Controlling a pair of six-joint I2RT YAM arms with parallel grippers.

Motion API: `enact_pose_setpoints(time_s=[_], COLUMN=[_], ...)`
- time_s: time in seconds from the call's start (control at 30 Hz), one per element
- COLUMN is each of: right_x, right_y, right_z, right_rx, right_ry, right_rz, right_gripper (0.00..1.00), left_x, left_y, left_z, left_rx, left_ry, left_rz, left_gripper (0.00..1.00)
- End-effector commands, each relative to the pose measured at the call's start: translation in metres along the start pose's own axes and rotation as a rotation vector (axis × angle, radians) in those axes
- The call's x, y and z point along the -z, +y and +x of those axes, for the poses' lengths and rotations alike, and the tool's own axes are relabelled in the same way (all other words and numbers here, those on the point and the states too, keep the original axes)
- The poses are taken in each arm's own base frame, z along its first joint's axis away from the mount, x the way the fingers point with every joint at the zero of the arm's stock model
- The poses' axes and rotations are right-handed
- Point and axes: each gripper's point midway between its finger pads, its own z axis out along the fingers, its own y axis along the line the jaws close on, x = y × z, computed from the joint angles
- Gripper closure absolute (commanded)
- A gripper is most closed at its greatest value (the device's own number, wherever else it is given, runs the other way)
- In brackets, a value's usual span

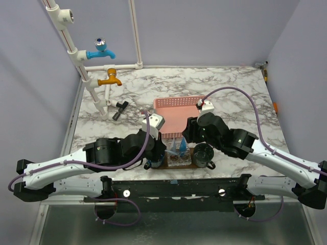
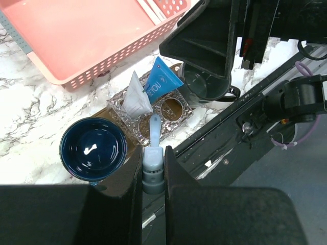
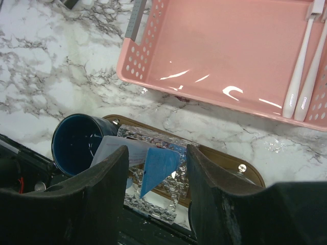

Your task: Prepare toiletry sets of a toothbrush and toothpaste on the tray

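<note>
Gripping a toothbrush [image 2: 154, 127] by its handle, the left gripper [image 2: 153, 155] is clamped shut at the tray [image 3: 230, 158] (near table edge). The right gripper [image 3: 158, 153] hangs open, straddling the toothpaste [image 3: 158, 171] without touching it. Around the glass holder [image 2: 171, 109], seen from the top camera: blue cup [image 2: 93, 148] at 9 o'clock, dark cup [image 1: 203, 153] at 3, pink basket [image 2: 92, 41] at 12.

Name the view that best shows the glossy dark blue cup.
Left wrist: the glossy dark blue cup appears nearly whole, interior visible from above. Right wrist hides part behind its fingers; the top view buries most under the left arm.
</note>
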Motion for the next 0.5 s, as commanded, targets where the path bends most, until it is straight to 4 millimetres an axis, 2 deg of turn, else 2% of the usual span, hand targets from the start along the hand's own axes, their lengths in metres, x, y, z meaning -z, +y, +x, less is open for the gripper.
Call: enact_pose_setpoints(time_s=[0.0, 0.47], right_x=[-0.004, -0.005], right_y=[0.000, 0.000], right_z=[0.003, 0.006], right_rx=[-0.010, -0.011], right_ry=[0.004, 0.013], right_rz=[0.006, 0.009], right_gripper=[0.47, 0.47], left_x=[0.014, -0.001], left_y=[-0.003, -0.005], left_z=[-0.006, 0.011], left_rx=[0.004, -0.038], left_ry=[-0.010, 0.056], left_rz=[0.041, 0.025], left_gripper=[1.00, 1.00])
